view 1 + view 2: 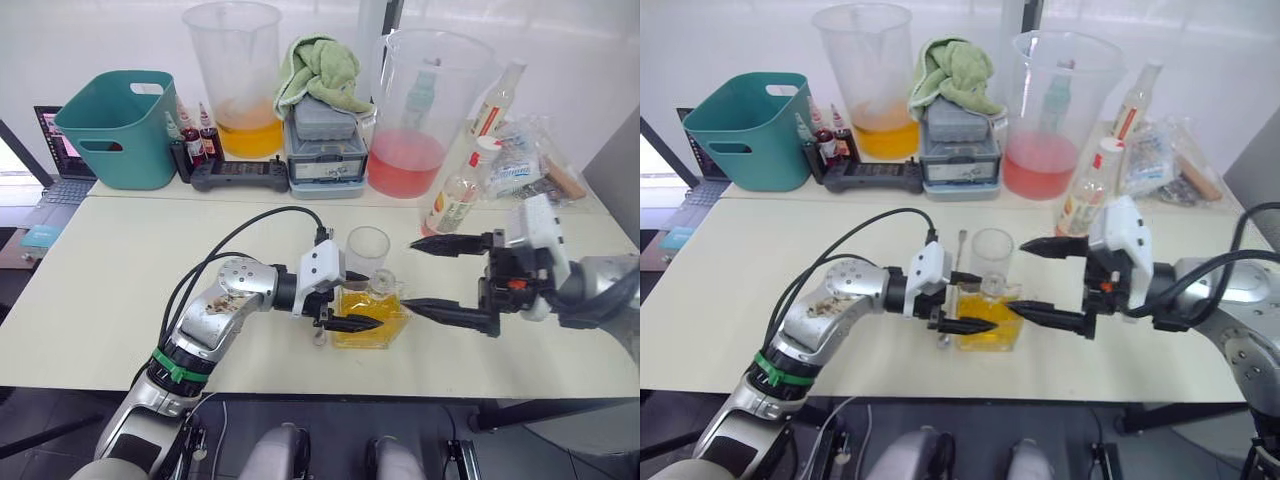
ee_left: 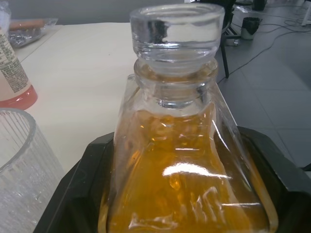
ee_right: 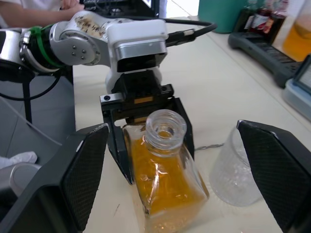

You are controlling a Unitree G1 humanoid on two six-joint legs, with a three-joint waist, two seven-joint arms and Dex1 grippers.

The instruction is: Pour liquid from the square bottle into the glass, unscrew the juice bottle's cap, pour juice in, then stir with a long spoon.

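The square bottle [image 1: 372, 318] holds amber liquid and stands near the table's front edge, its mouth closed with a clear glass stopper. My left gripper [image 1: 358, 300] is shut on its body, one finger on either side. The ribbed glass [image 1: 367, 255] stands empty just behind the bottle. My right gripper [image 1: 412, 274] hangs open just right of the bottle and glass, fingers [image 3: 82, 174] spread wide and pointing at them. The juice bottle [image 1: 455, 195], with pink liquid and a red cap, stands further back right. The long spoon [image 1: 960, 250] lies on the table, partly hidden behind my left gripper.
Along the back stand a teal bin [image 1: 120, 125], a pitcher of orange liquid [image 1: 240, 85], a grey box [image 1: 325, 145] under a green towel, a pitcher of pink liquid [image 1: 420, 115], a black controller [image 1: 240, 175] and some plastic bags [image 1: 520, 160]. A laptop [image 1: 55, 150] sits far left.
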